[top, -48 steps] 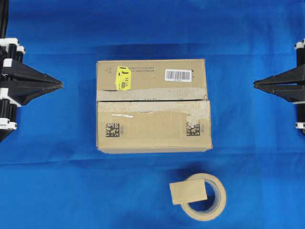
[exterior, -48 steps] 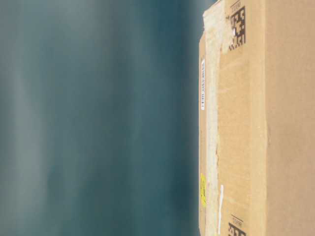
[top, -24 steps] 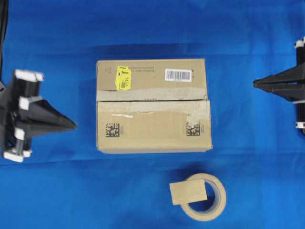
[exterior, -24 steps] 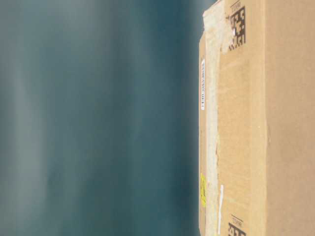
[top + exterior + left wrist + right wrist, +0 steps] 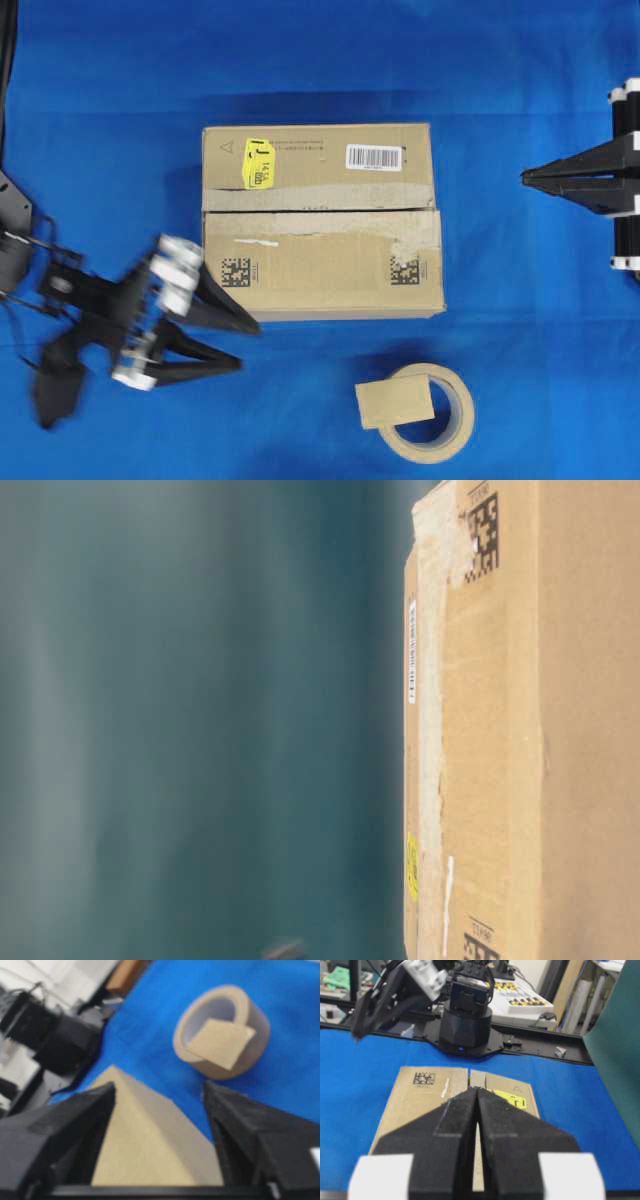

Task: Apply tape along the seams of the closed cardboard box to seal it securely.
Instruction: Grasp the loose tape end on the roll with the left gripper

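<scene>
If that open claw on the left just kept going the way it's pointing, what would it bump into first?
Probably the tape roll, with the tape lying across it. The left gripper points that way with only blue cloth between, skirting the cardboard box. Its height above the cloth is unclear, so it could pass over.

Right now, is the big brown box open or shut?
Shut. The cardboard box has both long flaps lying flat and meeting at the seam, with old tape strips beside it.
</scene>
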You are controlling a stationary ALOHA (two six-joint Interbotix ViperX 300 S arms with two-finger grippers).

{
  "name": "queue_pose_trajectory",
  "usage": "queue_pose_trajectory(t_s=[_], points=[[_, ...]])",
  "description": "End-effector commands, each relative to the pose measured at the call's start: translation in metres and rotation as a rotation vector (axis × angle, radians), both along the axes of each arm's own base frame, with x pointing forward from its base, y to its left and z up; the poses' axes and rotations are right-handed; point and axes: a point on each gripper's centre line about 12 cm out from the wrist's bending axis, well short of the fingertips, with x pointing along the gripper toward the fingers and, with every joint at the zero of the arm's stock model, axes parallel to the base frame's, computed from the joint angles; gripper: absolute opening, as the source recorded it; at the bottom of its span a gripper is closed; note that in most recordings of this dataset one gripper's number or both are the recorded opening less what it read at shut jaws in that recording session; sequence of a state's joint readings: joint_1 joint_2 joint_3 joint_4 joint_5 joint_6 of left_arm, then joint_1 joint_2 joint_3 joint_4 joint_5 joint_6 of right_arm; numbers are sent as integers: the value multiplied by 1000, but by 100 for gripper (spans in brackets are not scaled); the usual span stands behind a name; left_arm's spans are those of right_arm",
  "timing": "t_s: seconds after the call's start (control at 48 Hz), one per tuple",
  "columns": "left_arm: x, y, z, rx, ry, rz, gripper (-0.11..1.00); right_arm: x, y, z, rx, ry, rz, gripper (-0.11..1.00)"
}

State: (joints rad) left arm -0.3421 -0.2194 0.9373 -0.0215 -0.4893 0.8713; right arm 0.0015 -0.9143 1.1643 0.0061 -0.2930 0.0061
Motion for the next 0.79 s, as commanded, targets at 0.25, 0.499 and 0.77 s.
queue_pose_trajectory(t_s=[0.25,0.499,0.77], points=[[70,-35,-42,276,33,-96,62,2,0,7,0,-20,-1,2],[101,-46,-64,349,28,-116,62,3,0,5,-2,-9,0,2],[122,-50,-76,355,29,-111,62,3,0,1,0,17,0,2]])
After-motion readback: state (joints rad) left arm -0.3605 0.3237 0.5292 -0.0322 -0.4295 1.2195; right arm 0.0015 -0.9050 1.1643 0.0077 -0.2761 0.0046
